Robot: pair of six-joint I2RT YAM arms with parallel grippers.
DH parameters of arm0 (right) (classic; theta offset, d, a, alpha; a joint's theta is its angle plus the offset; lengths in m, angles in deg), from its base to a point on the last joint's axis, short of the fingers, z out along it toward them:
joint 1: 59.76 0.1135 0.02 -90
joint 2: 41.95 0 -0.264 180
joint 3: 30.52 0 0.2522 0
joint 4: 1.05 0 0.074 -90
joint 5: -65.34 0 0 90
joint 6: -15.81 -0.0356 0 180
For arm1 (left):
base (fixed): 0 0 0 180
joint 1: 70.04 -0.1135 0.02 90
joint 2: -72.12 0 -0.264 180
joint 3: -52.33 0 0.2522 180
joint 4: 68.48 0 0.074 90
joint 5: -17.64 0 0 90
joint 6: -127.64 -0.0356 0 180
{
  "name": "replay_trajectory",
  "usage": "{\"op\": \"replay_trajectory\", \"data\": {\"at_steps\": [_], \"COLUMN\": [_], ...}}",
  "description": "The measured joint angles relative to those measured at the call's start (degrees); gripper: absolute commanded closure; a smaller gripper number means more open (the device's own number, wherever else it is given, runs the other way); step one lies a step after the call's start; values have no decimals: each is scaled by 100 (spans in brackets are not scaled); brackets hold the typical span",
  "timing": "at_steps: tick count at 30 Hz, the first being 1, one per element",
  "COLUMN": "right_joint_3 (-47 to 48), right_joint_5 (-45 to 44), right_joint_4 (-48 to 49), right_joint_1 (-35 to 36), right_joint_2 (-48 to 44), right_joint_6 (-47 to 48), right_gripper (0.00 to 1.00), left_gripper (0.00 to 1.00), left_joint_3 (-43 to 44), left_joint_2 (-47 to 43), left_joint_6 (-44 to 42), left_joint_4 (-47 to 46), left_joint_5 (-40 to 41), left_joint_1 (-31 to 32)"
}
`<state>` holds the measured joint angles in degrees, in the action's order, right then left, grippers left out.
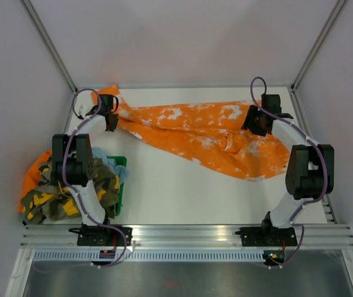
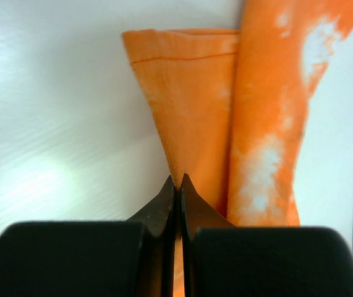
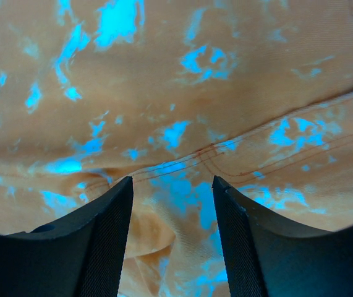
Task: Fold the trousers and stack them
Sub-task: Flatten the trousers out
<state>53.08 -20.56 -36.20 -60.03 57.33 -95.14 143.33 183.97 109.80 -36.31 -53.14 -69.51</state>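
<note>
Near tabletop (image 1: 182,192) free — trousers (image 1: 207,133) beyond

The trousers (image 1: 195,133) lie across the far half of the table (image 1: 182,192), from its far-left corner to its right side. The left gripper (image 1: 110,117) is at their far-left end and the right gripper (image 1: 255,124) is over their right end. Nearer, at the table's left edge and apart from the trousers, a basket (image 1: 122,185) stands beside the left arm (image 1: 77,162), with a heap of garments (image 1: 59,185) in it spilling leftward.
</note>
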Motion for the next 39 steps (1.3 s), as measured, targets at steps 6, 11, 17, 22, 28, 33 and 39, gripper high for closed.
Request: {"op": "replay_trajectory", "data": {"at_steps": [6,11,17,22,28,33,39], "right_joint_3": [-37,-31,-26,463,1021,1086,929], "right_joint_5": [-140,-127,-160,-420,-564,-726,-960], "right_joint_4": [234,417,610,579,678,662,817], "right_joint_1": [0,0,0,2,2,7,44], "right_joint_2": [63,332,669,1193,1628,1845,1821], "right_joint_6": [-205,-313,-317,-229,-129,-20,17], "right_gripper": [37,37,36,37,37,38,38], "left_gripper": [98,98,98,98,48,12,0], "left_joint_3": [-1145,-1615,-2476,-2697,-2702,-2129,-627], "left_joint_2": [-2402,-2708,-2524,-2522,-2522,-2503,-2260], "left_joint_6": [-614,-758,-817,-815,-916,-1556,-2236], "left_joint_4": [470,356,179,4,-26,107,238], "left_joint_5": [721,717,560,417,184,-179,-483], "left_joint_1": [-234,-472,-570,-741,-960,-1088,-1154]}}
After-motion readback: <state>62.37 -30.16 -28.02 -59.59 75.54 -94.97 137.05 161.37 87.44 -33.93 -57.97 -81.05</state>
